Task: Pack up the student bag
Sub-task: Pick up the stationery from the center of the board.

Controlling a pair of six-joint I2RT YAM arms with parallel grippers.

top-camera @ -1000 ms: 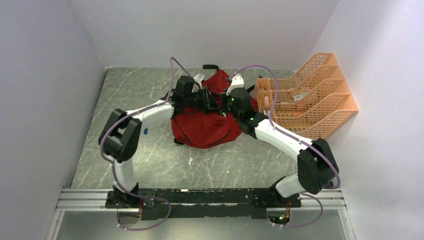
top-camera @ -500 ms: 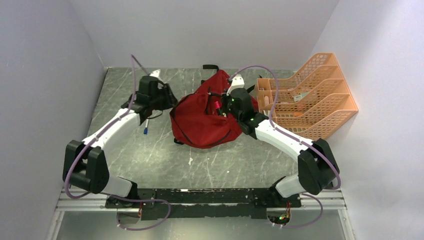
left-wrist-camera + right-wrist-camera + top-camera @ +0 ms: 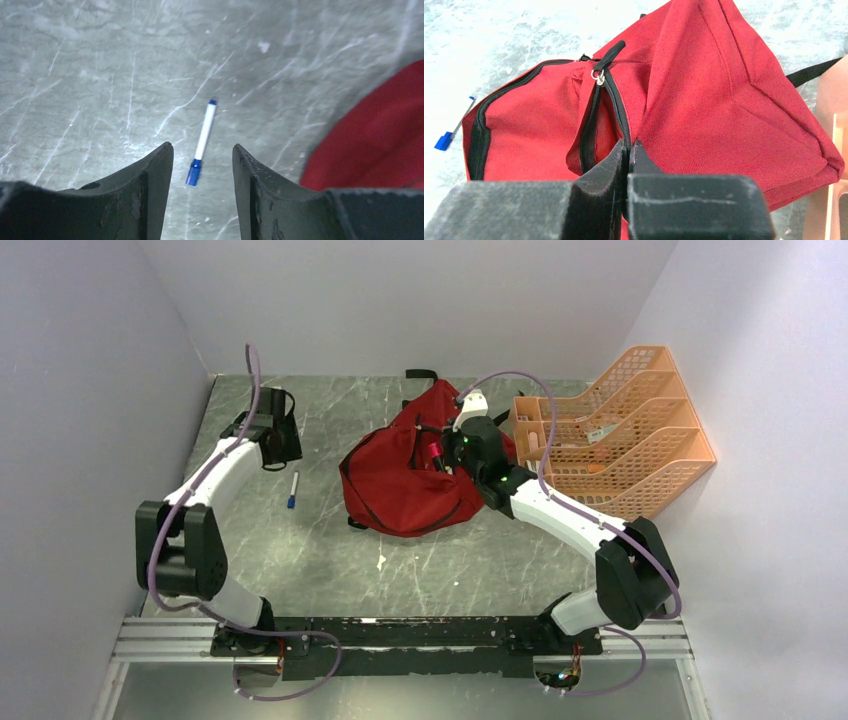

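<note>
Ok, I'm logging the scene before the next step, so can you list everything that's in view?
student bag: one, dark red with black zippers and straps, middle of the table, one zipper partly open
pen: one, white with blue ends, lying on the table left of the bag, apart from it
file organizer: one, orange mesh, right rear corner by the wall; contents too small to tell
table: one, grey marbled
left end effector: one, black, open and empty, above the pen
right end effector: one, black, shut on the bag's fabric beside the zipper opening
</note>
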